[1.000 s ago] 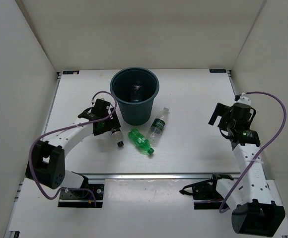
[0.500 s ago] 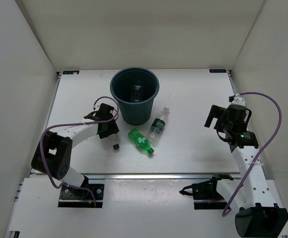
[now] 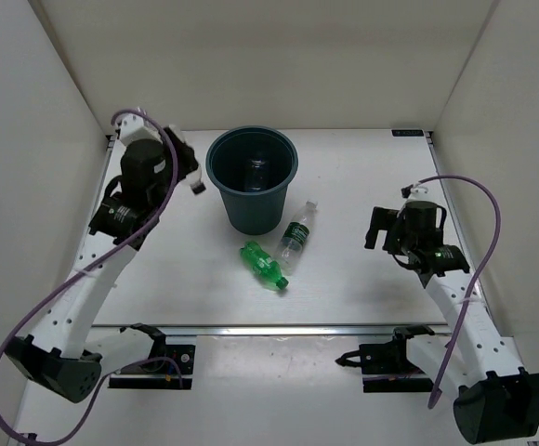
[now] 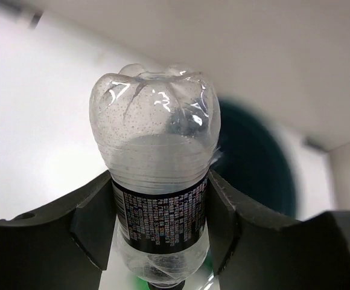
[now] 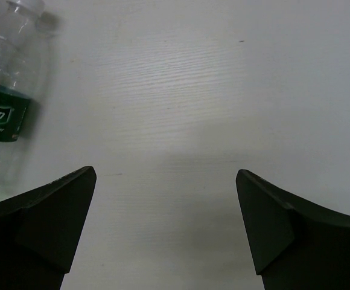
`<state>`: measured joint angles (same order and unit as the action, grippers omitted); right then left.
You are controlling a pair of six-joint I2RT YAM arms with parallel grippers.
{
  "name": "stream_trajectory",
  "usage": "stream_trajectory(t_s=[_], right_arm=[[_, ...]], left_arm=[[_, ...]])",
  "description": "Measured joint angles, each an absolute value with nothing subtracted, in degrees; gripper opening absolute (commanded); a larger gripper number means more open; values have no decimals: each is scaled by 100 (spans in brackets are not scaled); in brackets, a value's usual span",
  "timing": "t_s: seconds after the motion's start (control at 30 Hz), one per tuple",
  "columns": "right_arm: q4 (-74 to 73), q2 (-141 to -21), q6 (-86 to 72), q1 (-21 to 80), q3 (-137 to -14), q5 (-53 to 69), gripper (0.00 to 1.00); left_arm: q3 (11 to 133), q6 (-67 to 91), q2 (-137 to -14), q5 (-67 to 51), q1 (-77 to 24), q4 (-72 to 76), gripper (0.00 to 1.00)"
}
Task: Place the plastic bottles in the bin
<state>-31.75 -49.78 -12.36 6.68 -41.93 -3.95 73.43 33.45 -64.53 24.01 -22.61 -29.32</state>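
Nearest my bases, the green bottle [image 3: 263, 264] is lying on the tabletop [image 3: 344, 288]. Just beyond it the clear bottle with the green label [image 3: 295, 235] is lying slantwise, its white cap pointing to the back right. The two are almost touching.

My right pincer [image 3: 378, 228] is hovering low, spread wide and gripping nothing. Bare tabletop is showing between its fingers, and that labelled bottle is sitting at the left edge of its wrist view.

Farther back, my left pincer [image 4: 160, 211] is clamping a clear bottle with a dark label [image 4: 157, 151] around the label band, base toward the camera. It is just left of the bin, with nothing standing between them. Inside the bin a fourth bottle [image 3: 256, 173] is resting; I cannot tell whether it is upright or leaning.

Half a second ago my left pincer was down at the tabletop beside the bin's foot. Now it is lifted high, the bottle with it, and my right arm has edged leftward.

In the left wrist view the held bottle's cap end is at the bottom edge, and the bin behind is blurring into a dark patch.
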Motion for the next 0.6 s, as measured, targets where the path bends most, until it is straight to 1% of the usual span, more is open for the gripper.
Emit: stream_trajectory(t_s=[0.13, 0.23, 0.27, 0.3, 0.33, 0.37, 0.47, 0.6], right_arm=[[-3065, -5144, -1345, 1011, -4165, -331, 99], [-2950, -5238, -1433, 1240, -4167, -307, 99], [-2910, -5288, -1490, 1295, -4167, -287, 99], [-2882, -5343, -1516, 1358, -4169, -261, 99], [-2858, -5413, -1551, 1424, -4171, -248, 99], [-2856, -5478, -1581, 1474, -4180, -246, 99], [-2777, -5655, -1693, 1658, -4189, -255, 99], [-2694, -5806, -1820, 1848, -4241, -220, 99]], left_arm=[[8379, 2904, -7102, 2617, -2670, -2163, 56], [8943, 2663, -7985, 2703, -2847, -1719, 64], [9089, 2591, -8302, 2727, -2875, -1616, 79], [9218, 2539, -8635, 2729, -2895, -1577, 87], [9323, 2491, -8936, 2727, -2906, -1577, 89], [9408, 2460, -9188, 2727, -2912, -1599, 97], [9640, 2383, -9830, 2746, -2952, -1828, 98], [9649, 2290, -9878, 2777, -3006, -2147, 98]])
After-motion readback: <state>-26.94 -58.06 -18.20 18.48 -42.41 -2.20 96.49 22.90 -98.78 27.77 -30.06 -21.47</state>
